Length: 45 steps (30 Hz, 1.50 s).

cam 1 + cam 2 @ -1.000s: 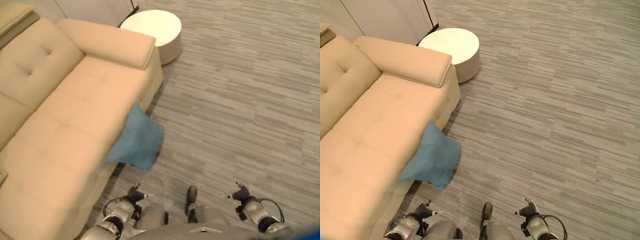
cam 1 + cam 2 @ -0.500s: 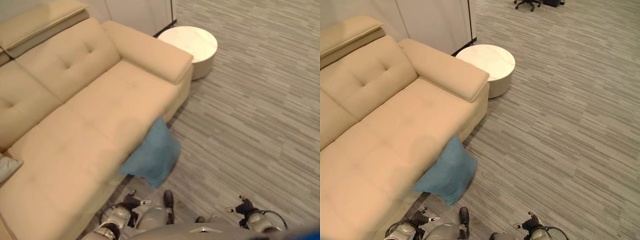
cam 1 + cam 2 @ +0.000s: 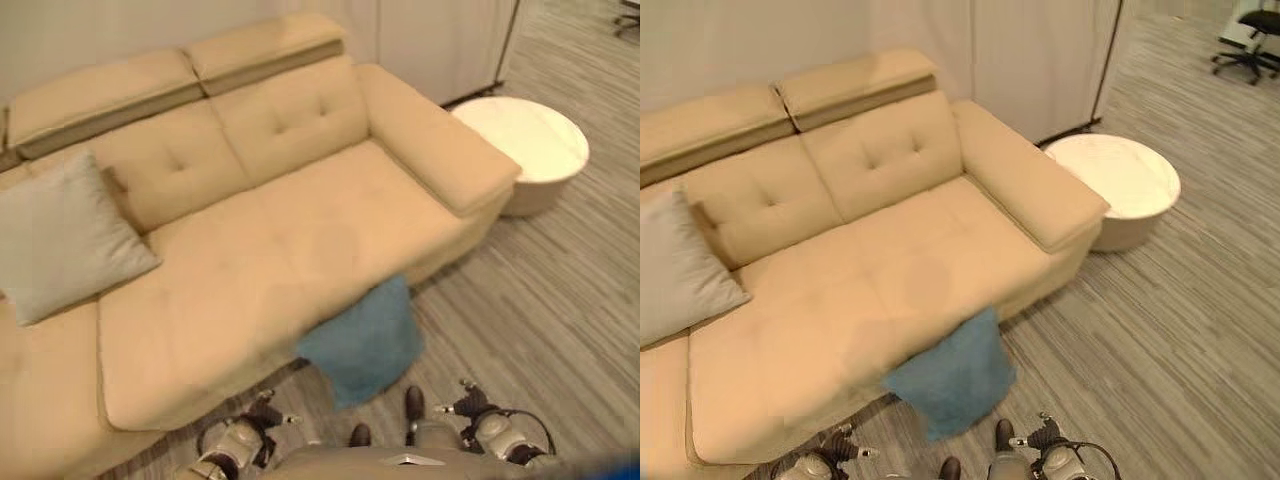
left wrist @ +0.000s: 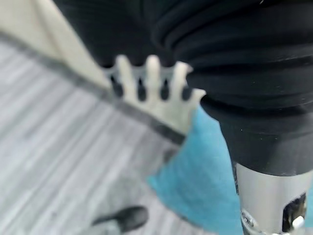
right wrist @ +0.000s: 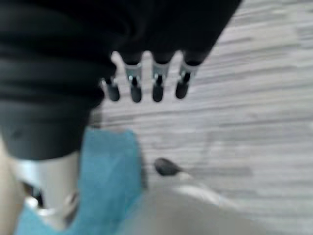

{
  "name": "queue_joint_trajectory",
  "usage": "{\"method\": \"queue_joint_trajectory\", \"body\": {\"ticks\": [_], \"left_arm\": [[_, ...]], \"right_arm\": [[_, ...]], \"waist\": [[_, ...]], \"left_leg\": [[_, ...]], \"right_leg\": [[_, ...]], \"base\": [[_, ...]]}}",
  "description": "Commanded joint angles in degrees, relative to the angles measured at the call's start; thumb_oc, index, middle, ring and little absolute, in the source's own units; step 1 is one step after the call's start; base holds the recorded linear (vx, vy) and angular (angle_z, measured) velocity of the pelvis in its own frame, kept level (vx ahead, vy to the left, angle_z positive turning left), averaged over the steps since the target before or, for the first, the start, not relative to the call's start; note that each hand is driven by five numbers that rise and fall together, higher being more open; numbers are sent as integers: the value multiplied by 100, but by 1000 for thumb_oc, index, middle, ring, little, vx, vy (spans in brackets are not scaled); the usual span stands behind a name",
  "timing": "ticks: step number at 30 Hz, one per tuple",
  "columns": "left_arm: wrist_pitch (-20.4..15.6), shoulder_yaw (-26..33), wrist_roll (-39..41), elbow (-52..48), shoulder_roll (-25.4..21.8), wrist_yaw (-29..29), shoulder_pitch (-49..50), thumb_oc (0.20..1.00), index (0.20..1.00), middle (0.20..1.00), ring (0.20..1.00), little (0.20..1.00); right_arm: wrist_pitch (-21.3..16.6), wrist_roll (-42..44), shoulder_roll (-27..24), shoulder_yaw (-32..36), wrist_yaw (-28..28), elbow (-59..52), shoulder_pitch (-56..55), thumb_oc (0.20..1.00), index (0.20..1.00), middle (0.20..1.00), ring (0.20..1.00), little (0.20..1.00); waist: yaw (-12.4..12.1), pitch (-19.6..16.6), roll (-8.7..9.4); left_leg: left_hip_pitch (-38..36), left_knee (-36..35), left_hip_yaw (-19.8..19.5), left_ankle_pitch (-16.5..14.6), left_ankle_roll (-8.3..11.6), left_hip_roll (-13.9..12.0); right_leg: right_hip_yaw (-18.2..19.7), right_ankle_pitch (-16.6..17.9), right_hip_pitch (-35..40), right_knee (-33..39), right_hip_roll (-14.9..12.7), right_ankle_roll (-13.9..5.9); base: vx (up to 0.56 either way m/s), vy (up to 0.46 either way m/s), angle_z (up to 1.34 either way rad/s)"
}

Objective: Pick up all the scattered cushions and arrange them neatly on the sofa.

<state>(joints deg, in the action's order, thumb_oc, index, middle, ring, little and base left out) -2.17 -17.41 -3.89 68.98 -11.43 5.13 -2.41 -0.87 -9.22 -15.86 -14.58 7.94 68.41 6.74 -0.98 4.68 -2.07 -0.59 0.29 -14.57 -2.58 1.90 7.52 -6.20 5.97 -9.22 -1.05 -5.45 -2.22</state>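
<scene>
I'd bend low, both hands (image 3: 480,425) relaxed, empty; scoop soft blue square cushion (image 3: 365,340) w/ two-sided grip, lift onto beige sofa (image 3: 250,260).

A lounge corner of an office: a beige sofa (image 3: 890,270) stands against plain wall panels (image 3: 1040,50), a round white table (image 3: 1120,185) at its right, grey carpet (image 3: 1180,330), an office chair (image 3: 1250,40) far right.

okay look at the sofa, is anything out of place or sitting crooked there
Yes: the blue cushion hangs off the front edge of the sofa, drooping toward the floor instead of sitting on the seat. The grey cushion leans properly against the backrest. Neither hand holds anything.
</scene>
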Motion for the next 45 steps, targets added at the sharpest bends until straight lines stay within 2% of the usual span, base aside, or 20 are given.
{"method": "queue_joint_trajectory", "body": {"ticks": [1, 4, 7, 11, 13, 15, 18, 20, 21, 23, 25, 30, 35, 36, 37, 39, 40, 41, 43, 45], "left_arm": [[-64, -50, -104, 176, -273, -33, -452, 1000, 1000, 1000, 1000, 1000], [-20, -68, -29, 267, -192, -37, -449, 1000, 1000, 1000, 1000, 1000], [-19, -32, 4, 230, -113, -13, -449, 1000, 1000, 1000, 1000, 1000], [1, 16, -49, 285, -101, -86, -340, 1000, 1000, 1000, 1000, 1000], [17, 96, -40, 367, -130, -94, -242, 1000, 1000, 1000, 1000, 1000], [16, 118, -29, 369, -145, -99, -230, 1000, 1000, 1000, 1000, 1000], [30, 214, -17, 391, -255, -67, -250, 1000, 1000, 1000, 1000, 1000], [12, 205, -40, 389, -316, -52, -286, 1000, 1000, 1000, 1000, 1000], [12, 205, -40, 389, -316, -52, -286, 1000, 1000, 1000, 1000, 1000], [-34, 185, -60, 395, -368, -20, -323, 1000, 1000, 1000, 1000, 1000], [-36, 185, -45, 391, -370, -15, -338, 1000, 1000, 1000, 1000, 1000], [-52, 219, 11, 384, -356, 15, -402, 1000, 1000, 1000, 1000, 1000], [-100, 376, 331, 210, -383, 151, -484, 1000, 1000, 1000, 1000, 1000], [-214, 566, 805, -45, -434, 388, -692, 1000, 1000, 1000, 1000, 1000], [-213, 567, 806, -44, -434, 388, -695, 1000, 1000, 1000, 1000, 1000], [-410, 663, 1329, -399, -485, 712, -1024, 1000, 1000, 1000, 1000, 1000], [-409, 663, 1330, -398, -485, 713, -1029, 1000, 1000, 1000, 1000, 1000], [-634, 696, 1762, -846, -528, 1077, -1271, 1000, 1000, 1000, 1000, 1000], [-701, 699, 1888, -990, -550, 1183, -1358, 1000, 1000, 1000, 1000, 1000], [-875, 702, 2261, -1330, -585, 1375, -1601, 1000, 1000, 1000, 1000, 1000]], "right_arm": [[-130, 359, -658, 91, 57, -25, 72, 1000, 1000, 1000, 1000, 1000], [-119, 374, -502, -133, 17, -172, -12, 1000, 1000, 1000, 1000, 1000], [-78, 383, -442, -174, 52, -33, -66, 1000, 1000, 1000, 1000, 1000], [-20, 411, -327, -153, -30, 208, -171, 1000, 1000, 1000, 1000, 1000], [-27, 365, -253, -146, -55, 250, -182, 1000, 1000, 1000, 1000, 1000], [-27, 362, -241, -154, -71, 230, -181, 1000, 1000, 1000, 1000, 1000], [-9, 296, -221, -178, -68, 208, -115, 1000, 1000, 1000, 1000, 1000], [-16, 325, -203, -157, -75, 172, -92, 1000, 1000, 1000, 1000, 1000], [-16, 325, -203, -157, -75, 172, -92, 1000, 1000, 1000, 1000, 1000], [4, 370, -209, -147, -79, 182, -96, 1000, 1000, 1000, 1000, 1000], [10, 378, -208, -143, -82, 193, -99, 1000, 1000, 1000, 1000, 1000], [-28, 376, -220, -172, -36, 190, -106, 1000, 1000, 1000, 1000, 1000], [-91, 449, -264, -118, 66, 176, -84, 1000, 1000, 1000, 1000, 1000], [-156, 663, -324, 2, 233, 46, 104, 1000, 1000, 1000, 1000, 1000], [-156, 664, -324, 3, 233, 47, 108, 1000, 1000, 1000, 1000, 1000], [-263, 918, -450, 127, 511, -278, 442, 1000, 1000, 1000, 1000, 1000], [-263, 918, -451, 128, 511, -277, 447, 1000, 1000, 1000, 1000, 1000], [-329, 1175, -599, 191, 808, -758, 687, 1000, 1000, 1000, 1000, 1000], [-367, 1265, -644, 206, 903, -936, 792, 1000, 1000, 1000, 1000, 1000], [-465, 1531, -718, 228, 1160, -1313, 1180, 1000, 1000, 1000, 1000, 1000]], "waist": [[59, 101, 205], [42, 201, 237], [130, 290, 361], [156, 168, 395], [109, 22, 420], [92, 7, 428], [40, 40, 408], [105, 85, 390], [103, 85, 390], [178, 99, 348], [191, 109, 346], [186, 54, 405], [153, 98, 429], [116, 392, 465], [120, 387, 465], [111, 810, 492], [117, 790, 491], [103, 1023, 448], [112, 1078, 438], [101, 1222, 393]], "left_leg": [[691, 343, 677, 13, 176, -574], [966, 618, 660, 60, 302, -718], [1245, 1177, 1850, -11, 216, -1047], [1106, 1061, 2273, -131, 50, -888], [817, 538, 1985, -89, -14, -636], [762, 478, 1972, -100, -44, -621], [664, 291, 1836, -50, -155, -589], [631, 240, 1691, -29, -181, -576], [630, 240, 1693, -29, -181, -576], [599, 173, 1539, -9, -143, -574], [586, 169, 1479, -14, -130, -568], [578, 8, 1379, 57, 53, -663], [588, -22, 1286, 105, 121, -744], [877, 158, 1226, 127, 146, -767], [893, 170, 1222, 124, 146, -765], [1598, 629, 1174, 159, 175, -727], [1639, 653, 1169, 153, 175, -724], [2413, 1126, 1147, 178, 186, -658], [2689, 1279, 1150, 194, 197, -667], [3332, 1537, 1162, 249, 222, -716]], "right_leg": [[165, -598, 153, -254, -106, -575], [-77, -747, 317, -171, -1, -403], [-490, -819, 576, 38, -26, -308], [-642, -829, 671, 70, 52, -270], [-646, -834, 677, -38, 109, -324], [-634, -843, 665, -101, 101, -334], [-611, -913, 402, -810, -31, -450], [-174, -900, 186, -1036, 54, -530], [-172, -901, 185, -1037, 54, -530], [433, -746, 66, -711, 50, -550], [491, -701, 27, -668, 48, -556], [216, -634, 307, -104, 9, -530], [22, -716, 390, -78, 64, -467], [-83, -786, 128, -322, 54, -414], [-87, -790, 114, -331, 53, -414], [-200, -799, -612, -865, -1, -331], [-204, -806, -649, -886, -5, -331], [-264, -875, -1442, -1437, -52, -242], [-277, -902, -1725, -1613, -75, -217], [-279, -960, -2397, -1976, -142, -182]], "base": [[-59, -512, 77], [-65, -261, 61], [-96, -184, 81], [31, -34, 63], [162, 111, 8], [66, 78, -4], [34, 80, -7], [7, 4, 4], [40, -25, 18], [74, -60, 27], [66, -61, 33], [79, -161, 53], [12, -96, 21], [-138, -66, 16], [-318, -97, 11], [-281, -46, 14], [-280, -26, 47], [-238, -6, 36], [-182, 1, 19], [-135, 20, 14]]}}
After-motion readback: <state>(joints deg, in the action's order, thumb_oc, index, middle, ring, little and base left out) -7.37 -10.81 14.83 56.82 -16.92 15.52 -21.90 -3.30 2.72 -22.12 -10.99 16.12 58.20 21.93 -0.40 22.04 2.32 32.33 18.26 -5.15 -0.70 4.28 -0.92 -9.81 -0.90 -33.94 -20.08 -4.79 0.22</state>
